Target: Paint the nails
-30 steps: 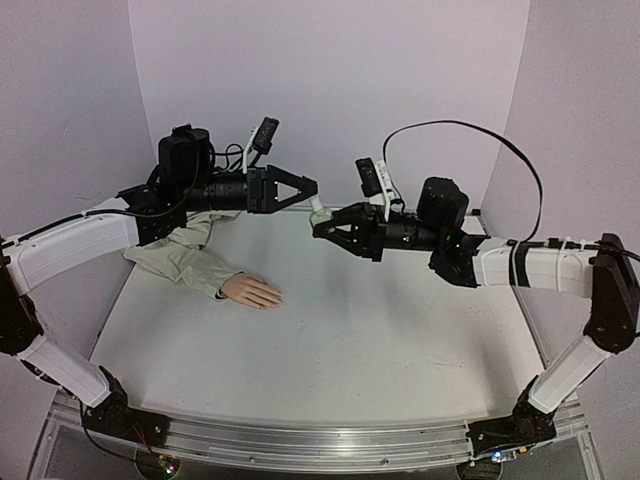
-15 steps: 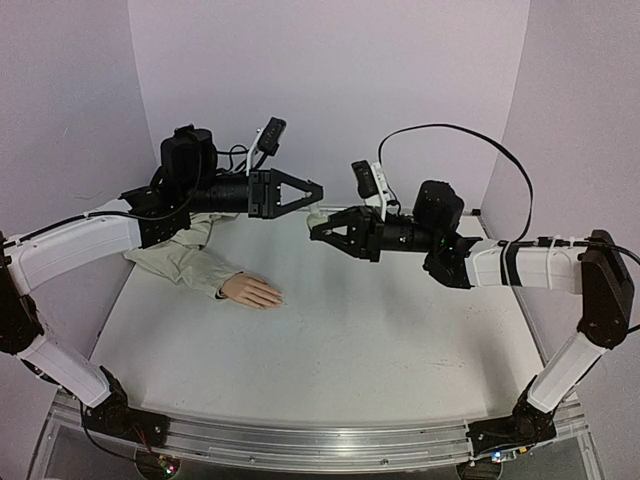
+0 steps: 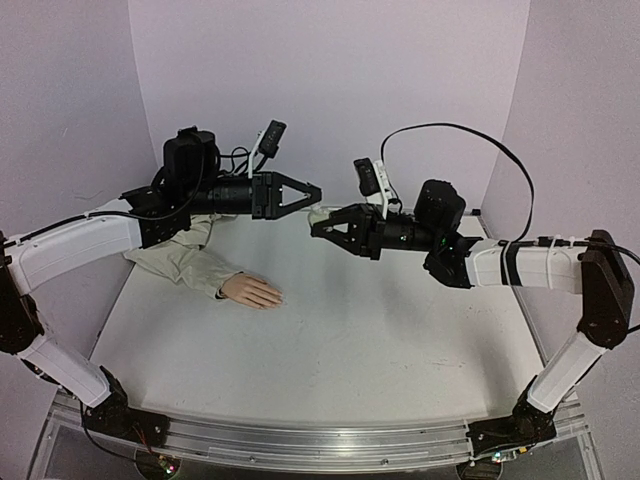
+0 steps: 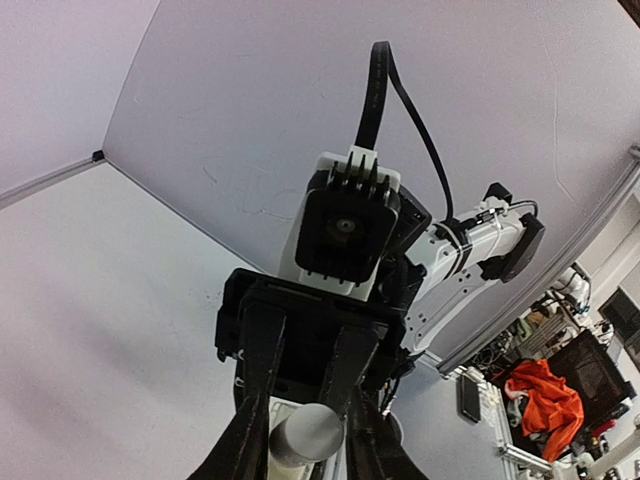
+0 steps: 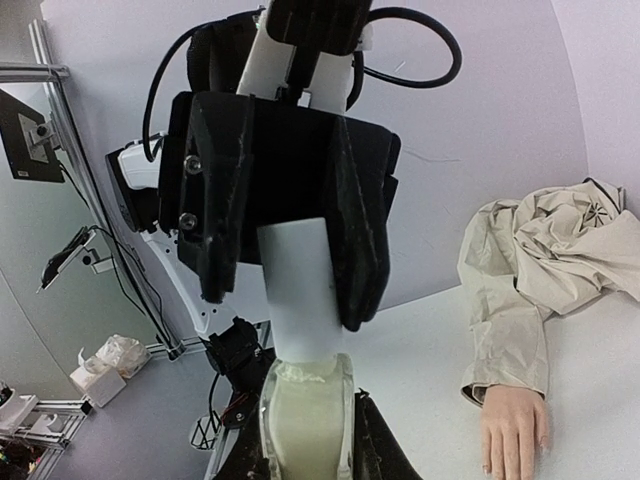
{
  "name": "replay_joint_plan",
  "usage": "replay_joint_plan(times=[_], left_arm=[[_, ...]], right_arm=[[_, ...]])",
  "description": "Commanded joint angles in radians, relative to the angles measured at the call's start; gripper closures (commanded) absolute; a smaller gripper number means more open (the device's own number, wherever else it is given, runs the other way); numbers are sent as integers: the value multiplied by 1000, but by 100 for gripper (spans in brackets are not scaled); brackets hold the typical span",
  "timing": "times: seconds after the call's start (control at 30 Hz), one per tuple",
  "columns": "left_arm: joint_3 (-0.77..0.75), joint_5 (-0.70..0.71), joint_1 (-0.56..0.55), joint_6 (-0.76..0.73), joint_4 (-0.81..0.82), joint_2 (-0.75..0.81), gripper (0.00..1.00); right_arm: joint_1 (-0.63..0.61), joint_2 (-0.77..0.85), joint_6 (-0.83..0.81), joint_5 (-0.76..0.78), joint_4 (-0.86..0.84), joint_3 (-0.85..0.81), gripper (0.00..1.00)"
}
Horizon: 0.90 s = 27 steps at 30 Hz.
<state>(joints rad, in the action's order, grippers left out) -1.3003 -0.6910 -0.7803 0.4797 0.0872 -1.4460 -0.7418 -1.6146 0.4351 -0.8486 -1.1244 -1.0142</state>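
Pale lilac walls [image 3: 330, 80] enclose a white table [image 3: 350, 340].

Seen from above, the nails [image 3: 276, 297] are too small to make out, and the left arm [image 3: 75, 245] hides part of the sleeve [image 3: 185, 255]. The left gripper [image 3: 319, 190] and right gripper [image 3: 314, 226] cover most of the bottle [image 3: 320, 212]. The right wrist view's lower edge cuts the bottle's base, and the left wrist view's cuts the cap [image 4: 306, 433].
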Motion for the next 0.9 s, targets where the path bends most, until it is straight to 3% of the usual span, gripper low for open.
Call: replay_joint_plan(times=[0.0,0.07,0.2,0.33,0.43,0.6,0.87], left_arm=[[-43,47,-8,-31,-42,1,75],[-59,52,-8,-33,-76,1,71],[-155,52,-4,-75,-307,-7,26],[-227,48,23,-122,-493,5,9],[-236,18,39,-103,-517,9,8],[-297,12,39,-131,-609,-32,21],[-325,-24,39,-152,-620,-58,35]], right_arm=[[4,47,-8,5,-93,-29,100],[4,43,-18,5,-82,-32,100],[4,42,-99,3,37,-57,100],[4,42,-165,-11,127,-79,100],[4,31,-191,-29,161,-98,100],[3,16,-194,-38,170,-115,100],[4,-2,-194,-46,184,-135,100]])
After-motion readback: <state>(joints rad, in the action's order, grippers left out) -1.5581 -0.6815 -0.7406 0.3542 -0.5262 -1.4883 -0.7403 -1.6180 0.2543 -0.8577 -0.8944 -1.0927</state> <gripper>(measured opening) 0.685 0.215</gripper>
